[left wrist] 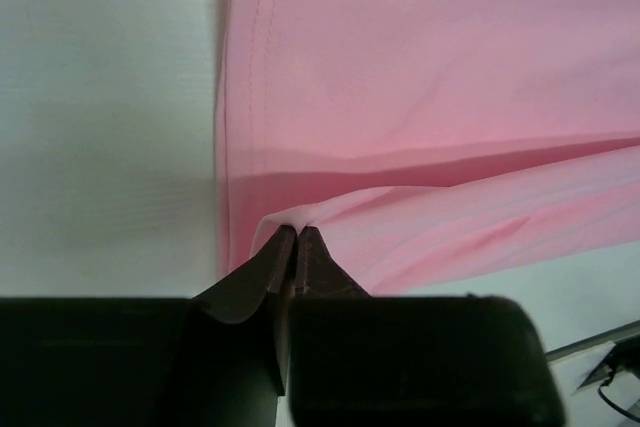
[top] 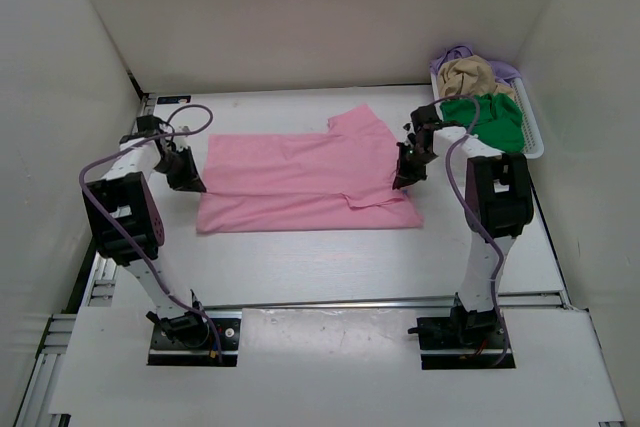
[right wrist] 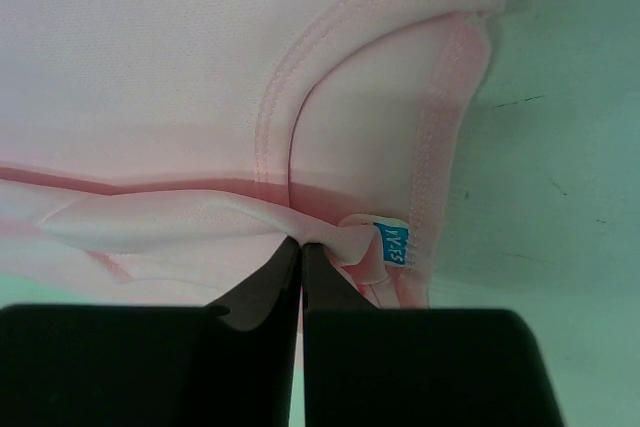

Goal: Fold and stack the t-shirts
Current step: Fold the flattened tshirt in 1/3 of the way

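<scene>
1. The pink shirt lies flat on the table, stretched lengthways between the two arms.
2. The left gripper is clenched on a pinch of cloth at the shirt's left edge.
3. The right gripper is clamped on a fold at the collar, just beside the blue label.
4. Gripping both ends at once probably keeps the next fold straight.
5. The green shirt and tan shirt sit bunched in the basket, apart from both grippers.
</scene>
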Motion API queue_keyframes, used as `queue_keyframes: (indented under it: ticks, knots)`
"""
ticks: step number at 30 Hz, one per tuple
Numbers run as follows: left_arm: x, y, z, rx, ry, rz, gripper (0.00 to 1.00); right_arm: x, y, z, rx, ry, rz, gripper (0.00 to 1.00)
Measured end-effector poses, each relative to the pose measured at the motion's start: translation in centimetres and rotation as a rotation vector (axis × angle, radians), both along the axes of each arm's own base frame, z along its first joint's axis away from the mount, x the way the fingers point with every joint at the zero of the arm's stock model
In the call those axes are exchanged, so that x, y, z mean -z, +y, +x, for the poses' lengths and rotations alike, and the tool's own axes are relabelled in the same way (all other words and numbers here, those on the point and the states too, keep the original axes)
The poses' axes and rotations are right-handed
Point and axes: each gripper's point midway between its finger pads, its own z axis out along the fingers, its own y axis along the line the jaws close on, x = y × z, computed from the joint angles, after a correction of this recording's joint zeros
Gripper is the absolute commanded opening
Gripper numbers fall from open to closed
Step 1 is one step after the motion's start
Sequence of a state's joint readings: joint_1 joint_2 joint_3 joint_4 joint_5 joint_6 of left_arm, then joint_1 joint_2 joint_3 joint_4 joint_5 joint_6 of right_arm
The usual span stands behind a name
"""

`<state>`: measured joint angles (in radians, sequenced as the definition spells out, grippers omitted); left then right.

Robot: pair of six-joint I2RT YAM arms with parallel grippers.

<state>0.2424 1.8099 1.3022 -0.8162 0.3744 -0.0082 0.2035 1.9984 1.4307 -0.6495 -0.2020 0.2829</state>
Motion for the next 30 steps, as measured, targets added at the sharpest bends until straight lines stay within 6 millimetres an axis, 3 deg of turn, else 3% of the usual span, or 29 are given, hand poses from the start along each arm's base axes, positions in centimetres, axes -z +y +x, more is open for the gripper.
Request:
queue_keyframes:
  ticks: [1,3,4,6,12,17,18,21,24,26,27,30]
  knots:
    - [0.1,0.0,0.2,0.001,0.002,0.0,0.21,0.0,0.0,0.0,0.001,0.0,0.002,0.01]
    - [0.4,0.2,0.5,0.002,0.007,0.007,0.33,0.0,-0.1,0.0,0.006,0.001,0.002,0.23]
    - [0.5,0.4,0.7,0.003,0.008,0.015,0.42,0.0,-0.2,0.1,0.009,0.002,0.001,0.4]
    - [0.7,0.8,1.1,-0.005,0.009,0.032,0.5,0.0,-0.4,0.1,0.012,-0.001,-0.009,0.52]
    - [-0.3,2.4,2.2,-0.034,-0.028,0.086,0.61,-0.5,-1.0,0.3,0.027,-0.015,-0.041,0.68]
    - [-1.7,2.9,1.0,-0.053,-0.05,0.11,0.61,-4.0,-2.0,-1.3,0.055,-0.082,-0.06,0.74]
    - [-1.5,2.6,0.3,-0.05,-0.037,0.111,0.61,-4.6,-2.2,-2.1,0.059,-0.092,-0.063,0.84]
    - [0.5,1.6,-2.5,-0.035,0.046,0.107,0.61,-4.8,-2.9,-5.1,0.063,-0.074,-0.073,0.85]
    - [3.1,0.8,-5.6,-0.021,0.167,0.098,0.61,-2.4,-3.6,-8.5,0.061,0.014,-0.091,0.85]
    - [4.2,0.7,-6.7,-0.017,0.22,0.096,0.61,-0.5,-3.9,-10.6,0.064,0.092,-0.089,0.85]
    - [4.6,0.7,-6.8,-0.017,0.234,0.096,0.61,0.2,-4.0,-11.4,0.071,0.125,-0.084,0.84]
    - [4.9,0.7,-6.8,-0.019,0.247,0.092,0.57,1.0,-3.9,-11.7,0.108,0.157,-0.044,0.66]
